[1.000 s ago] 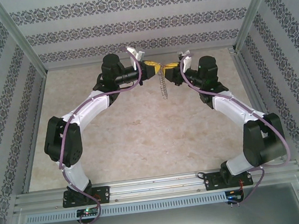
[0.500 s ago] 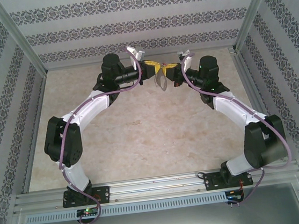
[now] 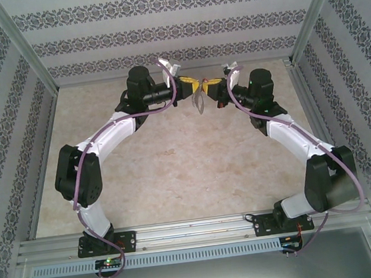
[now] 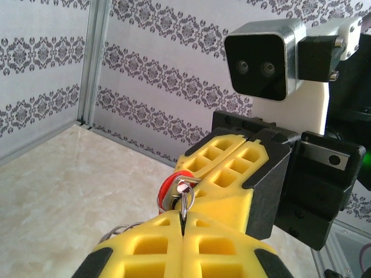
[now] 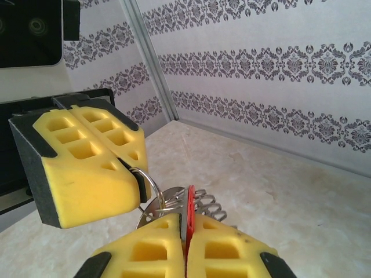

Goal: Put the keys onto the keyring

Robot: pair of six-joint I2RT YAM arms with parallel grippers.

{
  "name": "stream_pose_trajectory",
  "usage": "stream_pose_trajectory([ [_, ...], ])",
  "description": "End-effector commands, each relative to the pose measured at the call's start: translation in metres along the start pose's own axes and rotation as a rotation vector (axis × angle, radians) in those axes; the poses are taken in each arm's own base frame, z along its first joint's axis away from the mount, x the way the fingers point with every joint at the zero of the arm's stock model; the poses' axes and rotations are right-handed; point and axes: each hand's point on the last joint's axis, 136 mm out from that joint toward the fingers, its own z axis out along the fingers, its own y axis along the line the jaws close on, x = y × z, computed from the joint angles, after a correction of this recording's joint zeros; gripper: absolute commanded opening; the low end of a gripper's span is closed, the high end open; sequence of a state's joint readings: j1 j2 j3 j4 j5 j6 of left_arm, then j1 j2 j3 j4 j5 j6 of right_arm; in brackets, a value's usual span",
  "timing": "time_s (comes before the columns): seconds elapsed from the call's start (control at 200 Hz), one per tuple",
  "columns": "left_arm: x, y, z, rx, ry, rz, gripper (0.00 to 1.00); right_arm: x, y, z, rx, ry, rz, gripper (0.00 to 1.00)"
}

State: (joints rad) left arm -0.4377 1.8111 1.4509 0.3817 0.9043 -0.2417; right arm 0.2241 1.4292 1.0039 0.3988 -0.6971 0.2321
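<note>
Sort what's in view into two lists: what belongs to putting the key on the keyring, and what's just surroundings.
Belongs to the job: red-headed key, pinched in the shut right gripper; keyring, hanging from the shut left gripper.
Just surroundings: marbled table; patterned walls; metal rail by the arm bases.

High over the far middle of the table, a tiny key (image 5: 189, 209) with a red plastic head stands on edge, pinched in the right gripper (image 5: 185, 225), its blade against the thin silver keyring (image 5: 152, 184) clamped by the left gripper (image 4: 183, 217), small silvery pieces dangling below.
</note>
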Motion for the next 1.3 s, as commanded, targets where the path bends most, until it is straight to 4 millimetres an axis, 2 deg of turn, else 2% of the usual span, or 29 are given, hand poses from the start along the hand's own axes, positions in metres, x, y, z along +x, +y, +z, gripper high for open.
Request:
stream_pose_trajectory([
  [0.0, -0.029, -0.021, -0.005, 0.027, -0.023, 0.094, 0.0, -0.022, 0.006, -0.006, 0.006, -0.026, -0.065, 0.0],
  [0.555, -0.028, -0.024, -0.001, 0.047, -0.017, 0.085, 0.0, -0.007, 0.009, 0.008, -0.027, 0.04, -0.051, 0.0],
  [0.699, -0.026, -0.024, 0.0, 0.046, -0.012, 0.085, 0.0, -0.006, 0.006, 0.006, -0.01, 0.042, -0.051, 0.0],
  [1.294, -0.023, -0.024, 0.0, 0.042, 0.004, 0.086, 0.0, -0.028, 0.001, -0.008, 0.023, 0.001, -0.079, 0.0],
])
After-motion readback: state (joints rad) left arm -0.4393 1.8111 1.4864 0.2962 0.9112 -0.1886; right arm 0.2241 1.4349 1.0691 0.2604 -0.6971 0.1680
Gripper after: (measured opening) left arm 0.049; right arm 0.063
